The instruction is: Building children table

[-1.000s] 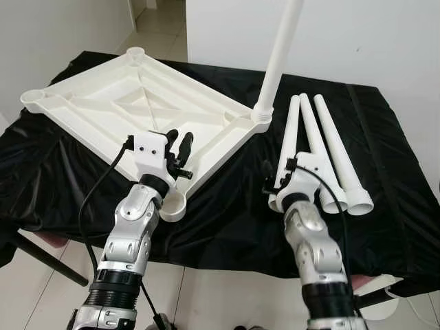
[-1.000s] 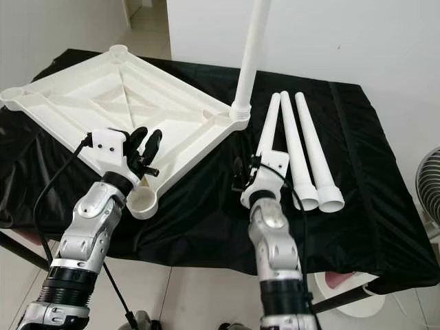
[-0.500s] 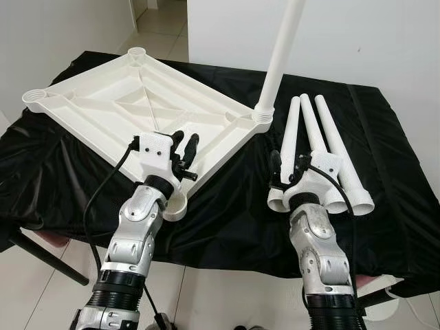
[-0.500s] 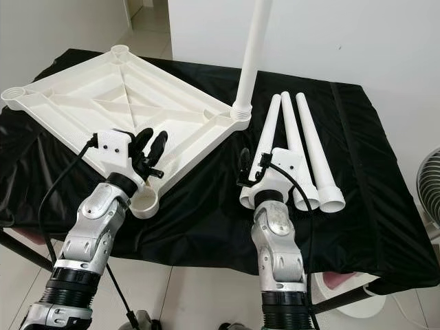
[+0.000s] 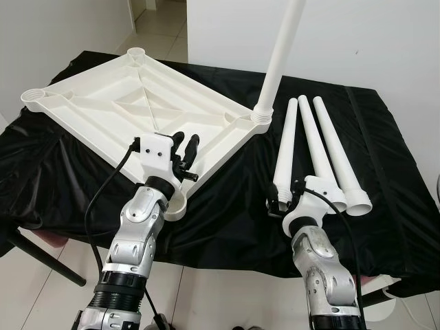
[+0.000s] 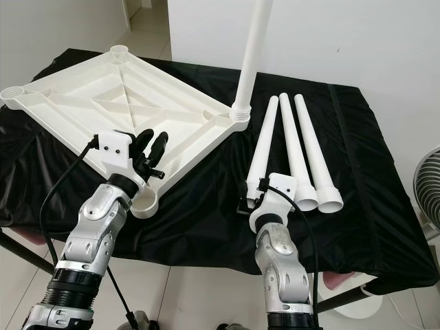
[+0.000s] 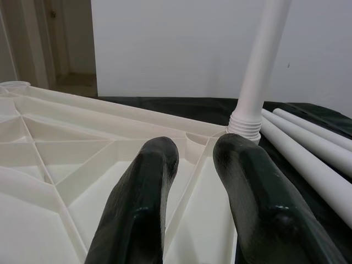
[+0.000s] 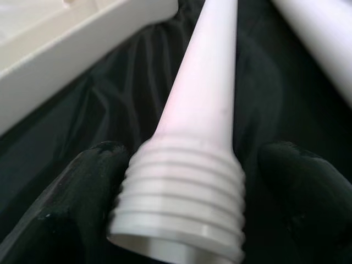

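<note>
A white tabletop (image 5: 117, 103) lies upside down on the black cloth. One white leg (image 5: 278, 55) stands upright, screwed into its right corner. Three loose legs lie side by side to the right: left (image 5: 287, 148), middle (image 5: 313, 141), right (image 5: 337, 155). My left gripper (image 5: 186, 141) hovers over the tabletop's near edge, open and empty; its fingers (image 7: 148, 176) point across the ribbed underside. My right gripper (image 8: 187, 165) is open, one finger on each side of the threaded end (image 8: 181, 192) of the left loose leg, low at the cloth.
An unfilled corner socket (image 5: 175, 206) sits just below my left gripper, with two more at the left (image 5: 34, 96) and far (image 5: 135, 51) corners. The black-draped table (image 5: 227, 220) ends close in front of me. A fan (image 6: 432, 185) stands at the right.
My right gripper has drawn back toward me and dropped from above the legs to straddle the left leg's threaded end. The left gripper has barely moved.
</note>
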